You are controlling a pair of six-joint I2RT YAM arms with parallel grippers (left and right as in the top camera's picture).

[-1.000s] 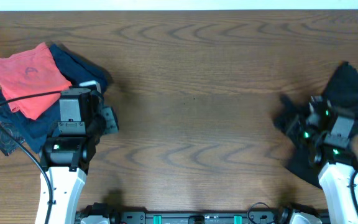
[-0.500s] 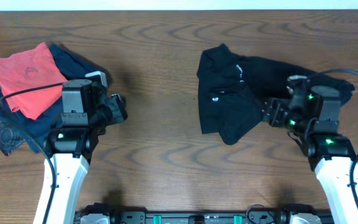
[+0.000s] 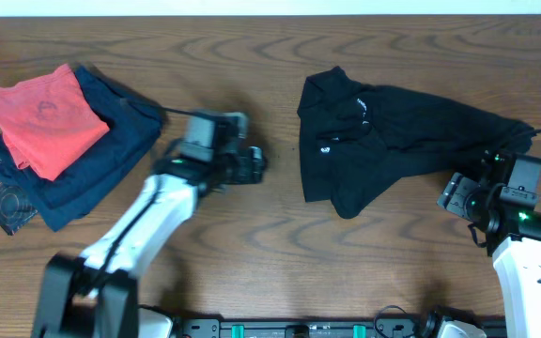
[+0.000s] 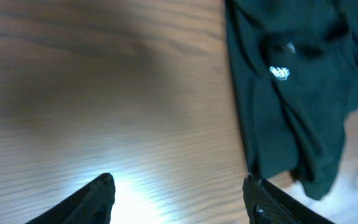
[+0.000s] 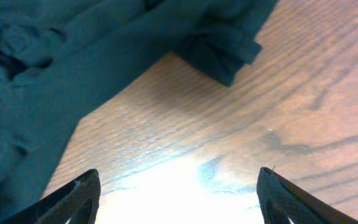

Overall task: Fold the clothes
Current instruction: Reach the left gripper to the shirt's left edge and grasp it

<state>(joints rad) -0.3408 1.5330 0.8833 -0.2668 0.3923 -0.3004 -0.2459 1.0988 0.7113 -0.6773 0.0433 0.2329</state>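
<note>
The clothes, a black T-shirt [image 3: 393, 131] with small white lettering, lie crumpled on the wooden table right of centre. My left gripper [image 3: 256, 167] sits just left of the shirt's edge, open and empty. In the left wrist view the shirt [image 4: 297, 93] fills the upper right, with bare wood between the open fingertips [image 4: 104, 186]; the left gripper [image 4: 178, 186] holds nothing. My right gripper [image 3: 451, 195] hovers off the shirt's lower right edge, open and empty. The right wrist view shows the shirt [image 5: 73, 56] at upper left and only wood around the right gripper [image 5: 178, 183].
A pile of folded garments lies at the far left: a coral-red one [image 3: 40, 117] on top of a navy-blue one [image 3: 101, 150], with a patterned dark piece [image 3: 3, 202] beneath. Bare wood [image 3: 233, 66] spans the table between the pile and the shirt.
The black shirt was carried from the far right and dropped right of centre. Both grippers opened. My left arm swung right toward the shirt; my right arm drew back to the right.
</note>
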